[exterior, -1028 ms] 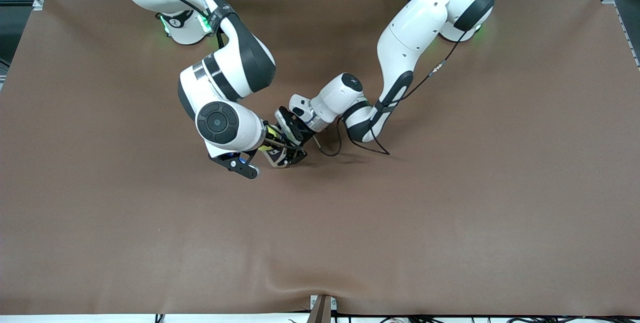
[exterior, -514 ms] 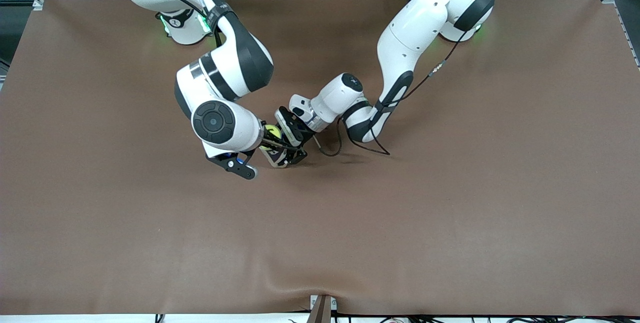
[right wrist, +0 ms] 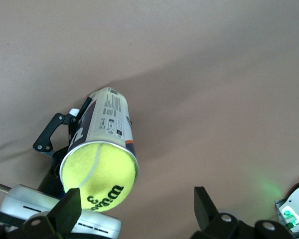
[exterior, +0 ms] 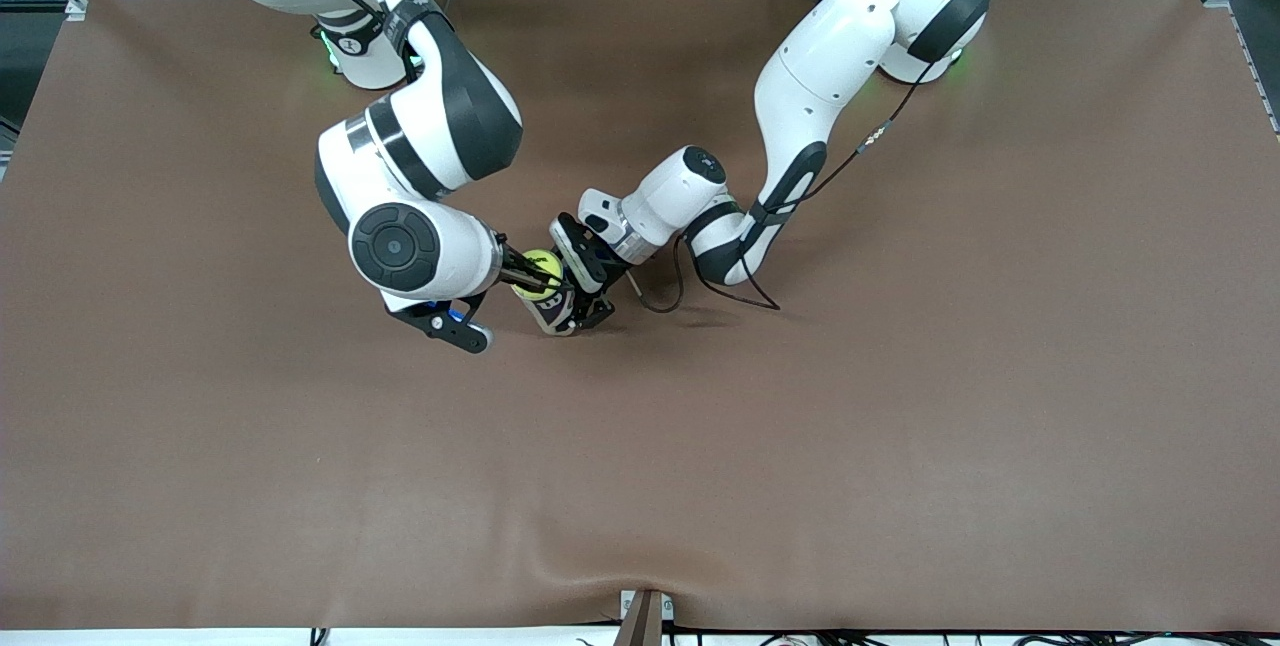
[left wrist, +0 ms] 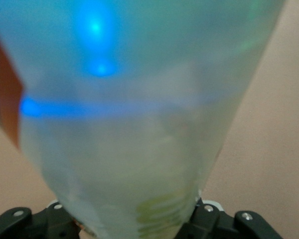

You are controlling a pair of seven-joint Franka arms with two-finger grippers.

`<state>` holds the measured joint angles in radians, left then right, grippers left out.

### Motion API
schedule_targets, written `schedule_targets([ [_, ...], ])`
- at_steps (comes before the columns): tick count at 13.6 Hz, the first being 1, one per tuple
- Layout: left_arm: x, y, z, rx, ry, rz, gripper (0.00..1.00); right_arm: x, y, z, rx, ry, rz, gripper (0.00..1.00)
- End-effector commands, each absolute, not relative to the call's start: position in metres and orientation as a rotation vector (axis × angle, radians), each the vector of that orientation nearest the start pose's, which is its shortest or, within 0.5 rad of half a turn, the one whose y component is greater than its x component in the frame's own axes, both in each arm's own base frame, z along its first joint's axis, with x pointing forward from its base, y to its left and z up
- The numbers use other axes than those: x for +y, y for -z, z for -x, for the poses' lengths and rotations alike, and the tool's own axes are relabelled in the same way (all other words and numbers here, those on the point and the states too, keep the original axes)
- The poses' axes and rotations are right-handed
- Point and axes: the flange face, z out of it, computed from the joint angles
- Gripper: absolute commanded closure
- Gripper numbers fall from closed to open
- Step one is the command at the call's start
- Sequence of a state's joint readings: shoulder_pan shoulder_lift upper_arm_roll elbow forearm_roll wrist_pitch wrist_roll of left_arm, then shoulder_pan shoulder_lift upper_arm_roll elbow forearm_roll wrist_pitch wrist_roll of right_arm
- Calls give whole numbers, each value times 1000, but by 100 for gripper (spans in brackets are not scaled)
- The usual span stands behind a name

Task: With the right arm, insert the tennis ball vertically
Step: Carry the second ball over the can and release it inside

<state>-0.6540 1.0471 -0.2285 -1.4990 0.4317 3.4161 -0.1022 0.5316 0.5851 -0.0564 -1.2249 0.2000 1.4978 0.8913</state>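
Observation:
A yellow tennis ball [exterior: 541, 274] sits in the open mouth of a clear tennis ball can [exterior: 556, 312] near the table's middle. My left gripper [exterior: 578, 298] is shut on the can and holds it up at a tilt. In the left wrist view the can [left wrist: 134, 124] fills the picture between the fingers [left wrist: 241, 220]. My right gripper [exterior: 518, 276] is open just beside the ball. In the right wrist view the ball [right wrist: 97, 177] sits in the can [right wrist: 108, 119], off to one side of the open right gripper [right wrist: 137, 211], which holds nothing.
The brown table mat [exterior: 800, 446] has a raised wrinkle at its edge nearest the front camera. A black cable [exterior: 700, 291] loops down from the left arm's wrist onto the mat beside the can.
My right arm has drawn back toward its own end of the table. The ball, mostly hidden under its wrist before, now shows in the can's mouth. The left arm has not moved.

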Motion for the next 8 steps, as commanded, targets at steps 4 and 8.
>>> schedule_targets([
  [4,-562,-164,-469,1672,1376,2871,23,348,-402,-595,651,-568,3079,0],
  [8,-562,-164,-470,1670,1374,2872,23,348,-378,-596,661,-603,3102,0],
])
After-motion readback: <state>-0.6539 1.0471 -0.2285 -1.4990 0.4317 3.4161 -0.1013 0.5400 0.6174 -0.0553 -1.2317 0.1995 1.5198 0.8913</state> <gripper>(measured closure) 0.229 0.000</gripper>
